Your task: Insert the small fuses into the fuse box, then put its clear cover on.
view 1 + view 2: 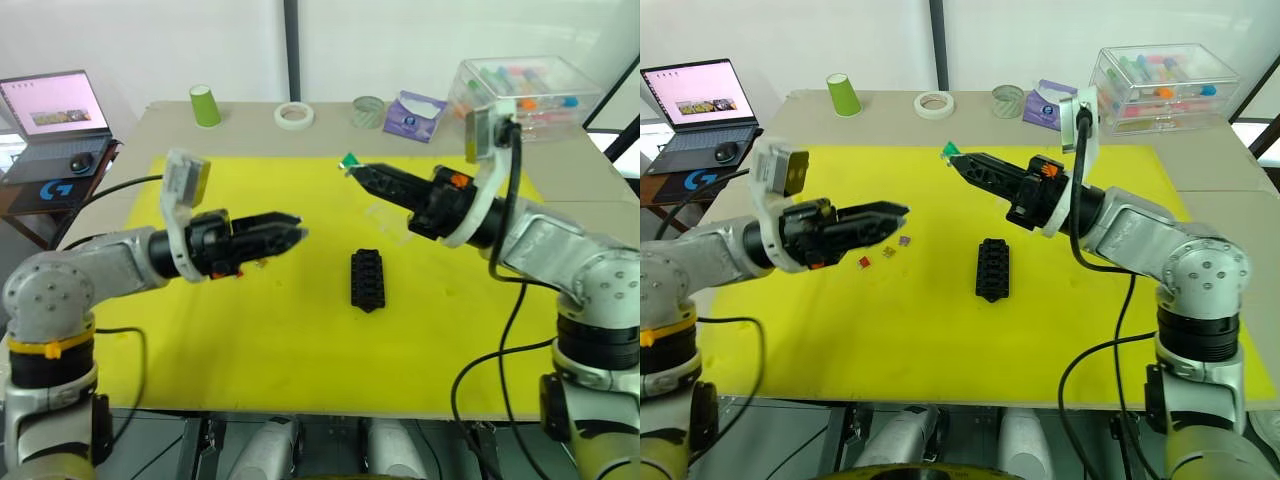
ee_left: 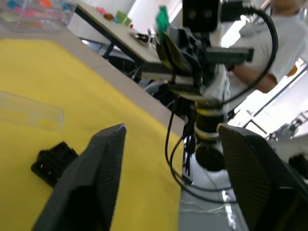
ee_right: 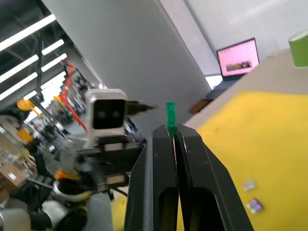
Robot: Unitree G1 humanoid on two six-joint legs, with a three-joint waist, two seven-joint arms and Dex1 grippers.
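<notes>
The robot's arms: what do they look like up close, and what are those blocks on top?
Silver-grey jointed arms with black cables looping alongside. Each ends in a black two-fingered hand, left and right, ringed by a white bracket carrying a small boxy camera. Small orange-red accents sit near the wrists.

You're looking at a beige table (image 1: 1230, 215) overlaid with a bright yellow rectangular mat (image 1: 940, 340). Behind it stands a plain white wall (image 1: 790, 40) split by a dark vertical post (image 1: 937, 45). To the robot's left, an open laptop with a pink-lit screen (image 1: 55, 105) sits on a dark side table (image 1: 30, 215).
</notes>
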